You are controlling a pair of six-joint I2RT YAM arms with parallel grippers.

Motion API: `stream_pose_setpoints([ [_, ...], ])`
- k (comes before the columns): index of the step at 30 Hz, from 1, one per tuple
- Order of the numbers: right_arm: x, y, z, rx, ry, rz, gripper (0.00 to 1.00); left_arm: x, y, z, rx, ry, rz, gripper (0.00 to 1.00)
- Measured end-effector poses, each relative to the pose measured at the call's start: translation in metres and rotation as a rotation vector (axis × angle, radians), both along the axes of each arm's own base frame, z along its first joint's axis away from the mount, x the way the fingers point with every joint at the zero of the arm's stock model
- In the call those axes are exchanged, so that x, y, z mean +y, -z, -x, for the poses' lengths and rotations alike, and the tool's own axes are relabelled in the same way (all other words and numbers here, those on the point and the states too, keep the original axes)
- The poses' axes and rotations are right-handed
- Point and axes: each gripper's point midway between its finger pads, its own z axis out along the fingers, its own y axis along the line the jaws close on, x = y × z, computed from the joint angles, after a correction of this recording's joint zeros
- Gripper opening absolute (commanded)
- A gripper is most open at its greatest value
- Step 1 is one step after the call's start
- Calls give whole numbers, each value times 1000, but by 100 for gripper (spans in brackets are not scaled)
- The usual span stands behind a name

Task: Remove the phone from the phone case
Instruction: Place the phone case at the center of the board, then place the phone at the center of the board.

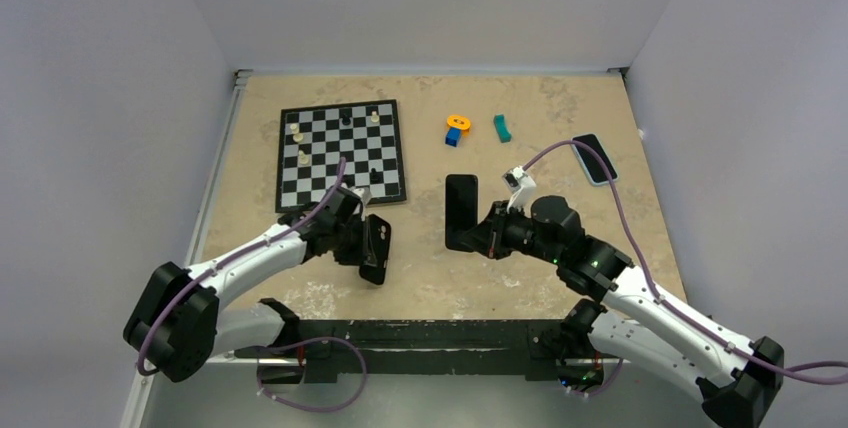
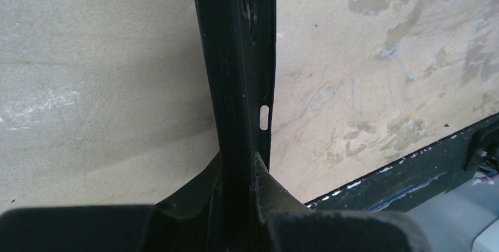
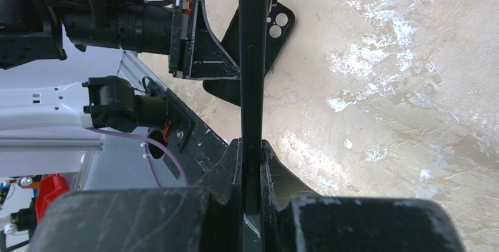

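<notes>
Mid-frame, the right gripper [image 1: 482,238] was clamped on the black phone [image 1: 461,200]; just left, the left gripper [image 1: 360,243] pinched the case [image 1: 377,253].

Black phone [image 1: 461,210], black case [image 1: 375,248], checkered chessboard [image 1: 330,163].

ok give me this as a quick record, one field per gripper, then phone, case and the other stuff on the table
left gripper: shut on the case, gripping its edge
right gripper: shut on the phone, gripping its edge
phone vs case: apart, phone already out
case: empty, camera holes visible
table: tan, worn
far side: chessboard with a few pieces, orange and blue blocks, teal block
right side: second phone, lying flat
</notes>
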Motion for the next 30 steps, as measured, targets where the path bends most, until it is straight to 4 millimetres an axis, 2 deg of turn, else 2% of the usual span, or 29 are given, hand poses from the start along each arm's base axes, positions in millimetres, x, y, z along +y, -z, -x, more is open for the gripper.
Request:
stream_pose_setpoints([
  [2,0,0,0,-1,0,-1,0,4,4,1,11,-12,-25,43],
  [4,0,0,0,0,0,0,0,11,7,4,27,-30,-60,83],
  [5,0,0,0,0,0,0,0,15,8,6,37,-42,-80,98],
  [8,0,1,0,1,1,1,0,26,1,7,44,-88,-127,100],
  [11,0,1,-1,4,5,2,0,39,-24,2,-22,-137,-160,100],
  [13,-1,4,-3,11,21,9,0,46,-52,-4,-108,-168,-155,100],
  [16,-2,13,-9,37,56,30,0,47,-111,-16,-282,-189,-75,100],
  [19,-3,30,-15,89,96,60,0,33,-169,-25,-427,-149,54,97],
  [21,-4,47,-20,144,127,85,0,16,-195,-30,-484,-107,145,96],
  [23,-8,64,-28,203,168,105,0,-2,-201,-34,-488,-60,203,95],
  [25,-13,79,-37,256,209,114,0,-17,-196,-36,-461,-15,229,95],
  [27,-19,91,-44,309,240,107,0,-32,-182,-38,-405,30,233,95],
  [30,-23,99,-51,339,259,63,0,-41,-166,-35,-348,74,221,95],
])
